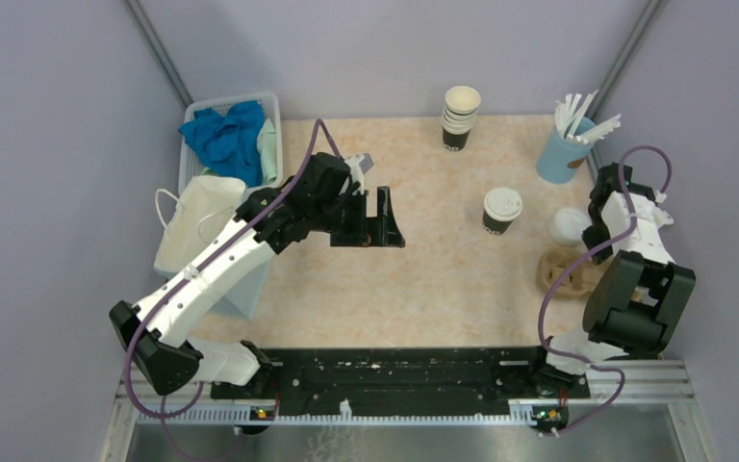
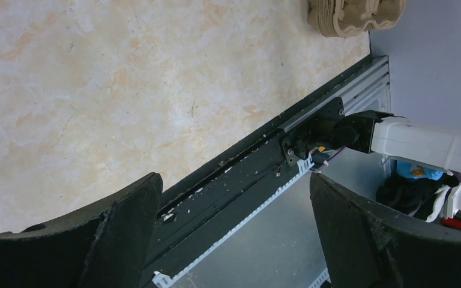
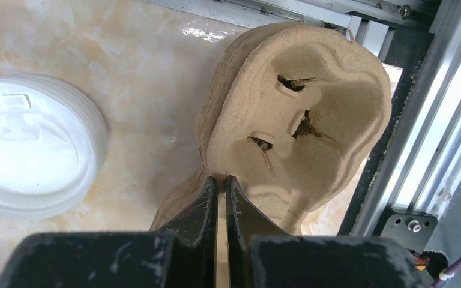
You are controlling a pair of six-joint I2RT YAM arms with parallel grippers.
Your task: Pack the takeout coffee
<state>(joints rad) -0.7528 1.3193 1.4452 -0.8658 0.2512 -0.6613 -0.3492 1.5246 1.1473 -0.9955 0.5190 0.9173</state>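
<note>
Seen from above, at 10 o'clock on the beige marbled tabletop (image 1: 423,289), we find a white plastic basket (image 1: 197,106) holding blue cloth, and just below it at 9 o'clock a white paper bag with handles (image 1: 192,226). The left gripper (image 1: 370,219) hangs above the table's middle, its dark jaws spread wide and holding nothing. At 12 o'clock stands a stack of lidless cream-rimmed paper cups (image 1: 460,117). The takeout coffee, a small dark brown paper cup under a round white sip lid (image 1: 501,210), stands upright at 3 o'clock from the table's centre, apart from both arms. At 2 o'clock a light blue cup filled with white sticks (image 1: 568,144) sits by the right wall. A stack of white plastic lids (image 1: 568,226) lies at 3 o'clock from the coffee, and just below it rests a brown moulded-pulp cup carrier (image 1: 568,269). The right gripper (image 3: 221,180) is clenched on that carrier's near rim, the pulp edge pinched between its fingers.
</note>
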